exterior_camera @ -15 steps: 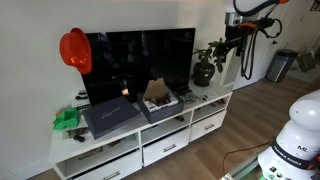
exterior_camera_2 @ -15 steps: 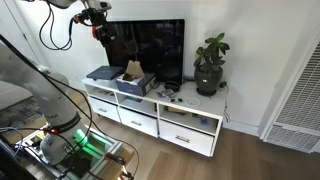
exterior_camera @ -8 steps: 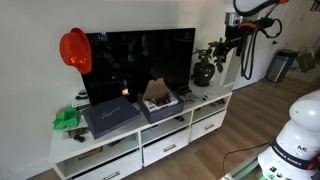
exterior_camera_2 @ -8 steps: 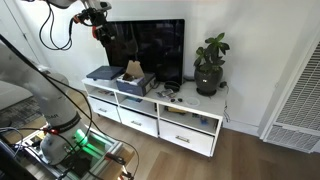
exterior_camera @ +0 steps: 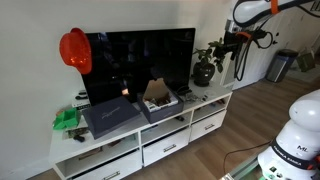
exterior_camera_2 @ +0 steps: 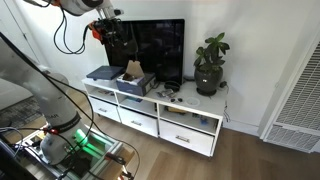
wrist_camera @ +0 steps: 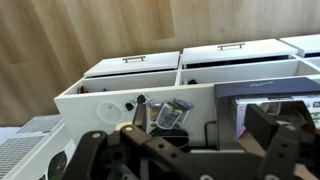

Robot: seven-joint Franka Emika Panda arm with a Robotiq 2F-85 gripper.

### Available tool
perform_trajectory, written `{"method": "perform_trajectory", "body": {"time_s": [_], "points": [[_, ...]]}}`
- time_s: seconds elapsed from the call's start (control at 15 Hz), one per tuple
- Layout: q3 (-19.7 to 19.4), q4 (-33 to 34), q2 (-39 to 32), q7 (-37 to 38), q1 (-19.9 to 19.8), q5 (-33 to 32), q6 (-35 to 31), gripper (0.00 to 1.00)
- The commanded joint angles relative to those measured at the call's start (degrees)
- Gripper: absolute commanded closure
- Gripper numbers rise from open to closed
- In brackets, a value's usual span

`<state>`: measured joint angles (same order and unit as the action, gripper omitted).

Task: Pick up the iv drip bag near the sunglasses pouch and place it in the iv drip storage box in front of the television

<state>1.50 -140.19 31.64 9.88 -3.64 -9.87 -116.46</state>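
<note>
In the wrist view the iv drip bag (wrist_camera: 168, 116), a small pale pouch, lies on the white cabinet top (wrist_camera: 100, 98) beside a black sunglasses pouch (wrist_camera: 170, 138). The iv drip storage box (wrist_camera: 262, 92), dark grey, stands just to their right. It shows in both exterior views (exterior_camera: 160, 102) (exterior_camera_2: 135, 80), in front of the television (exterior_camera: 140, 62) (exterior_camera_2: 158, 50). My gripper (wrist_camera: 185, 150) is open and empty, high above the cabinet (exterior_camera: 234, 46) (exterior_camera_2: 116, 36).
A flat dark grey case (exterior_camera: 110, 118) (exterior_camera_2: 102, 73) lies beside the box. A potted plant (exterior_camera: 205, 68) (exterior_camera_2: 210, 64) stands at one end of the cabinet. A red helmet (exterior_camera: 74, 50) hangs by the television, and a green object (exterior_camera: 65, 118) lies below it.
The arm has shifted sideways and slightly down towards the television. The gripper stays open. Nothing on the cabinet has moved.
</note>
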Motion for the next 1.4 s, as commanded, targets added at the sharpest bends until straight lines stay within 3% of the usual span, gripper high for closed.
{"method": "perform_trajectory", "body": {"time_s": [0.0, 0.13, 0.4, 0.67, 0.8, 0.87, 1.33], "points": [[-5.34, -3.47, -5.37, -3.43, -1.07, 2.40, -13.98, 0.00], [-8.69, -3.71, -10.30, -7.14, -0.74, 5.96, -19.12, 0.00], [-14.90, -0.89, -19.74, -21.11, 1.66, 19.36, -22.63, 0.00], [-17.03, 2.78, -27.82, -35.23, 1.29, 32.81, -23.23, 0.00], [-16.36, 4.49, -31.96, -36.40, -0.63, 34.91, -24.02, 0.00], [-14.98, 1.63, -27.49, -33.93, -1.24, 31.88, -23.28, 0.00], [-14.36, 4.05, -31.03, -34.66, -1.85, 33.35, -24.03, 0.00]]}}
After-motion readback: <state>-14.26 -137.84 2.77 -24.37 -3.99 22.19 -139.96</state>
